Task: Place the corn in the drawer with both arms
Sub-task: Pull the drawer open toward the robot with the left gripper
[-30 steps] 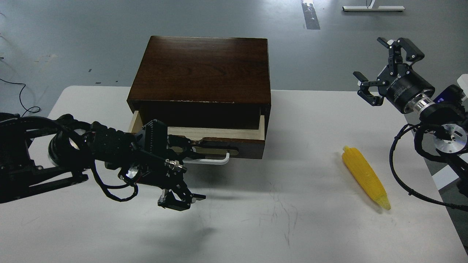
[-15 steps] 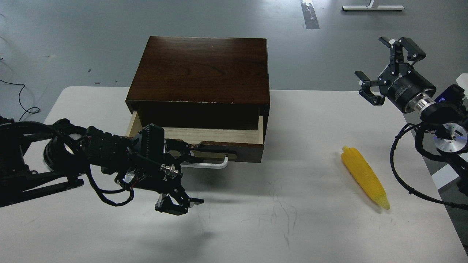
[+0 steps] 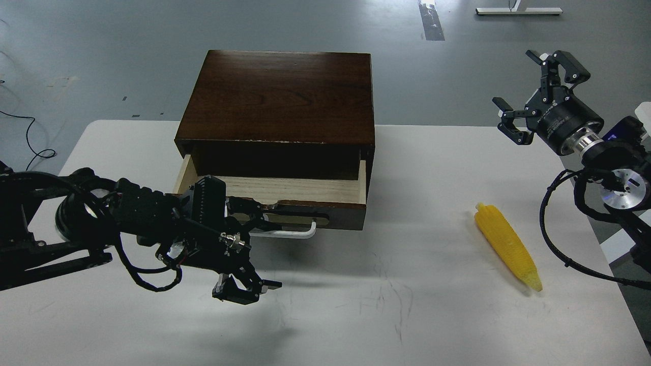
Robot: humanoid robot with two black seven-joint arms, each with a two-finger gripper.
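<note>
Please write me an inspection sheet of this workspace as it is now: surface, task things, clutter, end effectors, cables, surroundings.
Surface: white table, faint scuff marks.
Job's things: bright yellow ribbed corn cob lying on the table, right of the dark brown drawer with white bar handle, which is partly open; no contents seen.
Clutter: nothing seen.
End effectors: left end effector at the handle, fingers spread; right end effector open, raised, empty.
Cables: black cable loops on the right arm; one black cable on the floor.
Surroundings: grey floor, dark wooden cabinet box.

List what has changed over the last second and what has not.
The drawer has slid further out of the cabinet, toward the camera. The left gripper drew back with it, one finger hooked behind the handle. The corn lies where it was; the right gripper stays raised and open.
</note>
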